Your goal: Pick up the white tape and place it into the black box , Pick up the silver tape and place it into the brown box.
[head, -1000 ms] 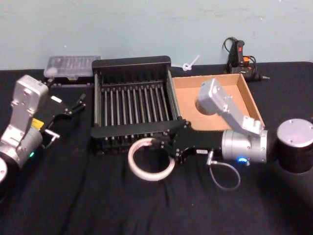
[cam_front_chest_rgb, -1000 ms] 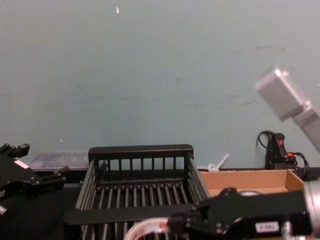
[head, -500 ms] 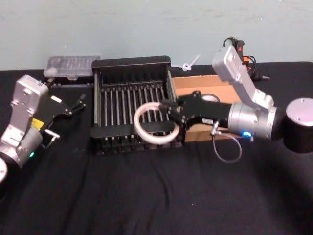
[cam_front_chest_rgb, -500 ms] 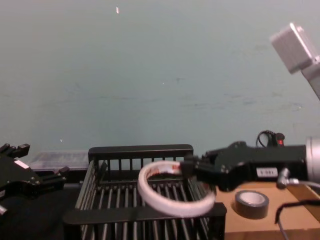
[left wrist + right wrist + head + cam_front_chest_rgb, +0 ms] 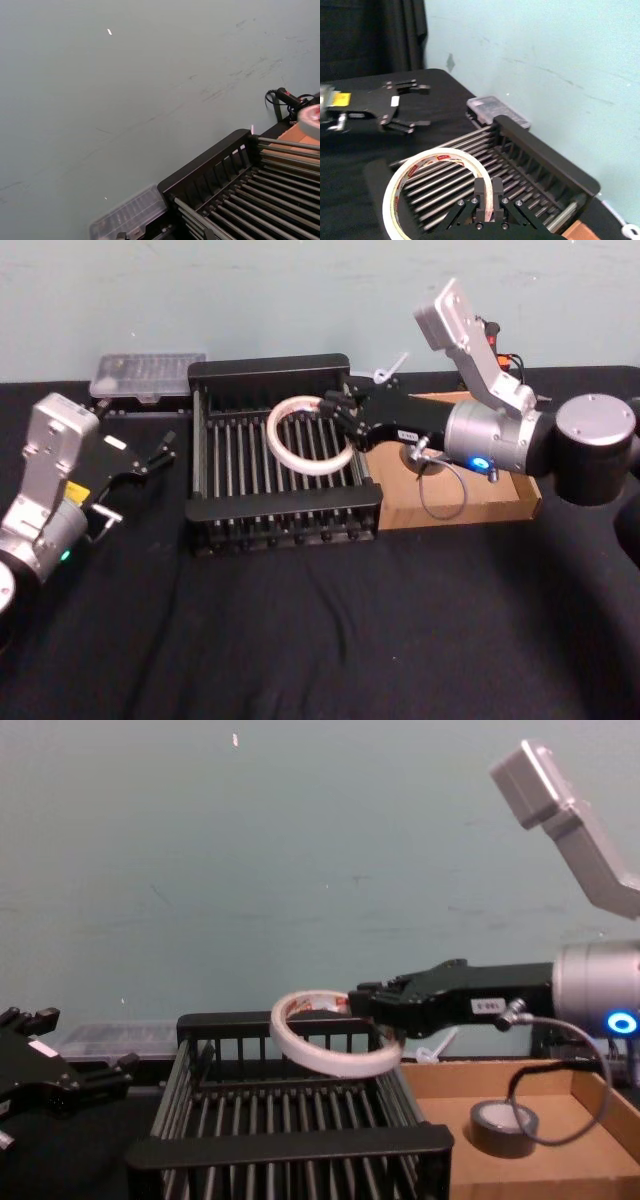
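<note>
Right now the right gripper (image 5: 335,412) reaches in from the right edge of the tabletop, its fingers pinched on the rim of the white tape (image 5: 308,436), one inside the ring and one outside as the right wrist view shows. The ring hangs tilted in the air above the black box (image 5: 270,367), over the box's right half toward its far wall, and from the chest view it is clear of the bars and rims. The black box sits at the far middle of the tabletop with the brown box (image 5: 510,498) touching its right side. The silver tape (image 5: 505,1124) lies flat on the floor of the brown box, partly hidden by the right arm from the head. The left gripper (image 5: 148,455) rests near the left edge of the tabletop, beside the black box, with its fingers spread and holding nothing.
</note>
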{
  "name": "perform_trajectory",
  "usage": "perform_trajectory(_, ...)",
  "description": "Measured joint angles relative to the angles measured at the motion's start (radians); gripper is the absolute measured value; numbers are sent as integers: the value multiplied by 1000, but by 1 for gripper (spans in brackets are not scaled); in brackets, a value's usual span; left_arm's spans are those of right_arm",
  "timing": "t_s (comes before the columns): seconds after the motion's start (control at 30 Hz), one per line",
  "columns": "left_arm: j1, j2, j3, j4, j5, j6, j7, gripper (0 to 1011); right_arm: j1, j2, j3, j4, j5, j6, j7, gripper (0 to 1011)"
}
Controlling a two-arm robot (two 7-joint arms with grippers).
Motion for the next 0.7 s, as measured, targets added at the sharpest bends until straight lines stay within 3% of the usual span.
perform_trajectory(0.7, 0, 0, 0, 0, 0, 0, 0, 1001, 125, -183, 3, 290, -99, 2, -112, 96)
